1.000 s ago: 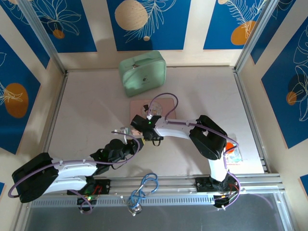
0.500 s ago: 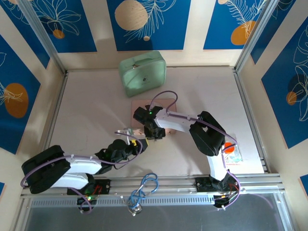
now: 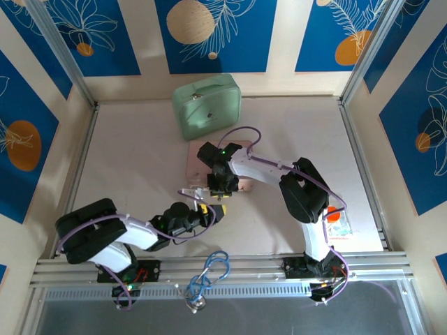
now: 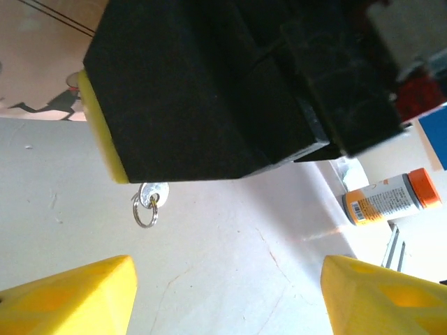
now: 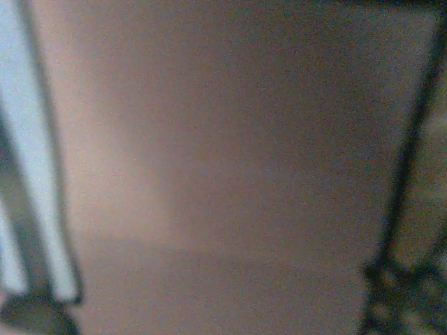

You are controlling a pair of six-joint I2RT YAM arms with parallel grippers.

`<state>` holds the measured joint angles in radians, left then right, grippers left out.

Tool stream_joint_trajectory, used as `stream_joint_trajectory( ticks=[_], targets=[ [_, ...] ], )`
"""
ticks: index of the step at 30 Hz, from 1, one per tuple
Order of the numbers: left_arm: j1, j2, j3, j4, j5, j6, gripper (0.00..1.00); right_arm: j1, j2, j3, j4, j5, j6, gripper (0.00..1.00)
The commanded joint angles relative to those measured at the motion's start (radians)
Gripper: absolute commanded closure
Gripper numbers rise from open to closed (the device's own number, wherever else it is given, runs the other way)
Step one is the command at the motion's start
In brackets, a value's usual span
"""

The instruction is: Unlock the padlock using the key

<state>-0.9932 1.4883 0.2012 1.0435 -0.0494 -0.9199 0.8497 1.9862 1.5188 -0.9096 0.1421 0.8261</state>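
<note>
Left gripper (image 4: 227, 296): yellow fingertips wide apart, nothing between them, above the pale table (image 4: 230, 244). Small silvery key on a ring (image 4: 149, 200) hangs just under the right gripper (image 3: 219, 188), at the near edge of the flat pink box (image 3: 199, 162). Right gripper's closure: cannot tell. Blue padlock's position: cannot tell.

Left gripper (image 4: 227, 293) spread wide; right gripper (image 3: 219, 190) points down, grip unclear.

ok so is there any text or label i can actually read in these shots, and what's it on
No text can be read.
Label on the orange-capped bottle: print too small to read.
Small dark mark on the green case: too small to tell.
Right wrist view: too blurred for any text.
</note>
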Motion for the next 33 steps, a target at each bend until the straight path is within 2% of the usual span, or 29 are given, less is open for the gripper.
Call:
stream_joint_trajectory(
  ticks=[1,5,11,18,24,26,33],
  targets=[
    [0.014,0.039,0.016,0.065,0.014,-0.014,0.29,0.000,0.054,-0.011,-0.039,-0.215,-0.030,0.81],
    [0.043,0.113,0.027,0.117,0.017,-0.038,0.35,-0.003,0.054,-0.017,-0.035,-0.231,-0.030,0.81],
    [0.067,0.268,0.088,0.263,0.078,-0.047,0.48,-0.005,0.054,-0.018,-0.040,-0.234,-0.030,0.80],
    [0.068,0.221,0.090,0.208,0.063,-0.018,0.68,-0.005,0.062,-0.024,-0.037,-0.231,-0.023,0.80],
    [0.068,0.230,0.089,0.221,0.056,-0.018,0.75,-0.002,0.053,-0.053,-0.002,-0.219,-0.002,0.77],
    [0.068,0.224,0.090,0.207,0.051,-0.019,0.77,0.002,0.040,-0.068,0.019,-0.202,0.010,0.73],
    [0.069,0.216,0.084,0.192,0.039,-0.018,0.79,0.016,-0.092,-0.180,0.195,-0.104,0.077,0.48]
  ],
)
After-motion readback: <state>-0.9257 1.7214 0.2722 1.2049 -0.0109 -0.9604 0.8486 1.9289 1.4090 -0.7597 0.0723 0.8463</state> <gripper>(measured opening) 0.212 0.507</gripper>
